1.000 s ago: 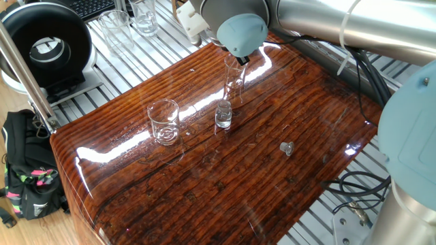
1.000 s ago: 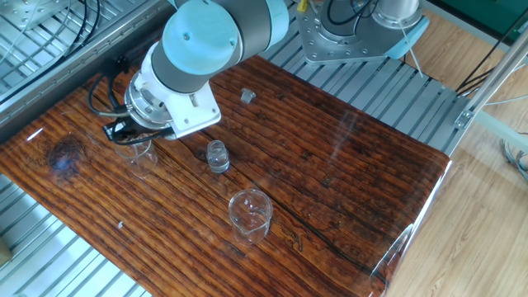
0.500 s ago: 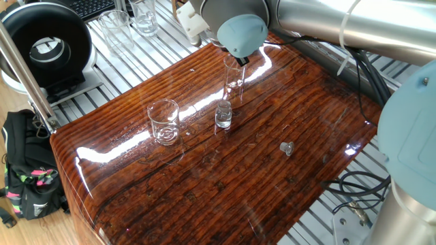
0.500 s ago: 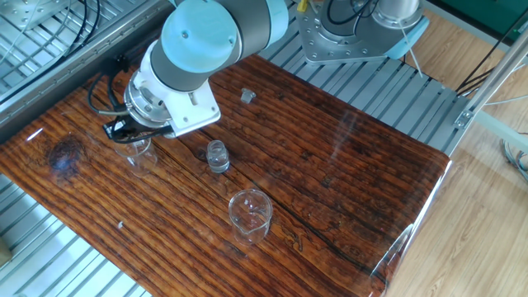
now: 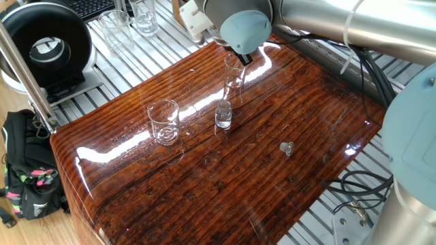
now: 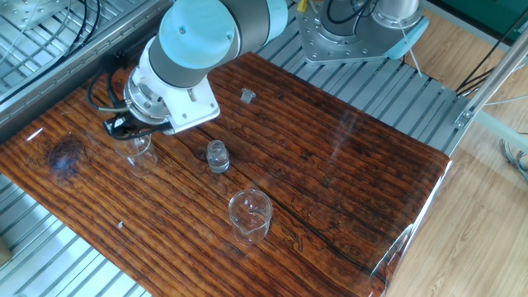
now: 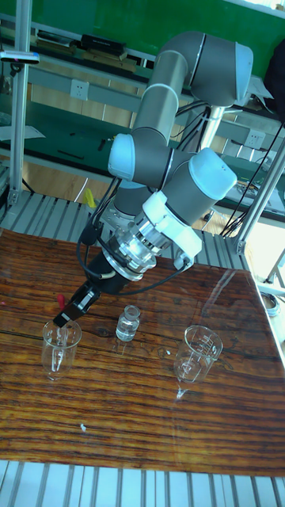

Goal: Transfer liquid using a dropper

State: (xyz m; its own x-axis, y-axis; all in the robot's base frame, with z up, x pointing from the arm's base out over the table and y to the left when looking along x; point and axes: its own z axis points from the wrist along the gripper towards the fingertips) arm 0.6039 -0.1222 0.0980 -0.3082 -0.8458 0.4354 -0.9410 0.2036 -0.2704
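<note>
My tool (image 7: 70,313): over the tall clear glass cylinder (image 7: 59,348); grip state indiscernible. Small clear vial (image 7: 127,324) beside cylinder.

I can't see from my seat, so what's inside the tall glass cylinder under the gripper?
In the tall fixed view a thin clear tube, likely the dropper, runs from the gripper into the cylinder. No liquid is discernible. The arm hides only part of the cylinder's mouth in the fixed views.

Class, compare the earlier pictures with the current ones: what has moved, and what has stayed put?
The gripper has shifted slightly sideways above the tall cylinder; its fingers' grip is unclear. The cylinder, the small vial, the beaker and the small cap have not moved.
</note>
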